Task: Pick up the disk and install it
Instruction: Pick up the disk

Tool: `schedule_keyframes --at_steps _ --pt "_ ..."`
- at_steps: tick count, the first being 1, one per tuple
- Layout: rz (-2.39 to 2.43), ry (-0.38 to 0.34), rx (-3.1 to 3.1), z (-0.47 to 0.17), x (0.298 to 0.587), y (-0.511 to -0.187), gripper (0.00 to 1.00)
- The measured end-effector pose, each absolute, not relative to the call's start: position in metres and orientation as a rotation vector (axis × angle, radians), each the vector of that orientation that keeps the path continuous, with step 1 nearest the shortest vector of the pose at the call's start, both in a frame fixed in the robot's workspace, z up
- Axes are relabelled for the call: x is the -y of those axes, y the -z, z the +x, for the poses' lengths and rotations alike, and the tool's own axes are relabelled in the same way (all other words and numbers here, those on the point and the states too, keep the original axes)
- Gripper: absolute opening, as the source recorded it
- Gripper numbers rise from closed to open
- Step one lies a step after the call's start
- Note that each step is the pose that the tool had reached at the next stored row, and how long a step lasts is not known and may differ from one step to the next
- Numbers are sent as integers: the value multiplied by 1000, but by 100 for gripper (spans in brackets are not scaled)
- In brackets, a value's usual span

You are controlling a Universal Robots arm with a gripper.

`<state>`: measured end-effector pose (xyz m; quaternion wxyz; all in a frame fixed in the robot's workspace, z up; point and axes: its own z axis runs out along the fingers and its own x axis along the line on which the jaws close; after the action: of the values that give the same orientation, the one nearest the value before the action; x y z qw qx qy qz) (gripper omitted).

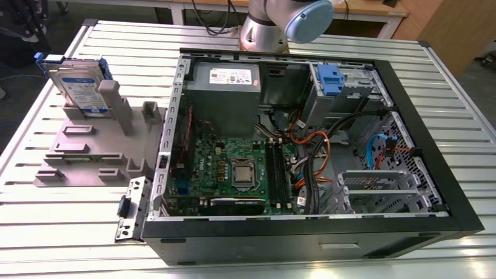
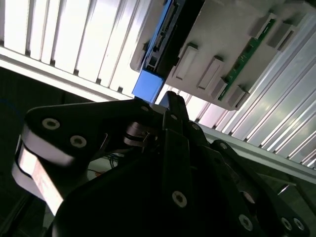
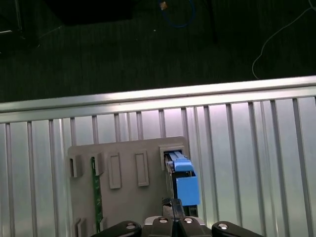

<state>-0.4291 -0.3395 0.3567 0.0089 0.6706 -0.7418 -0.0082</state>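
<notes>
Looking down through the first wrist view, I see the disk (image 3: 184, 183) standing on edge in a slot of the grey holder (image 3: 123, 197), its blue carrier frame uppermost. In the exterior view the holder sits on the slatted metal surface (image 1: 46, 232) towards that view's left, just beside the open computer case (image 1: 310, 232) and apart from it. The hand (image 3: 174, 203) hangs above the disk without touching it. Its fingers look pressed together with nothing between them.

I judge the drive to be rigid and fairly dense for its size, so it should not flex. It is sensitive to knocks, though, and its bare metal faces may be slick. The plastic carrier is probably the weaker part and could bend or unclip if squeezed at its thin rails. I would take hold across the two flat faces near the exposed upper edge, square to the slot. That way it would lift straight out without jamming against the holder's walls.
</notes>
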Motion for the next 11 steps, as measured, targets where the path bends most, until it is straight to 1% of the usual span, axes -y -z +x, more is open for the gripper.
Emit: schedule_keyframes --at_steps 11 --pt "2102 15 2322 -433 333 -348 11"
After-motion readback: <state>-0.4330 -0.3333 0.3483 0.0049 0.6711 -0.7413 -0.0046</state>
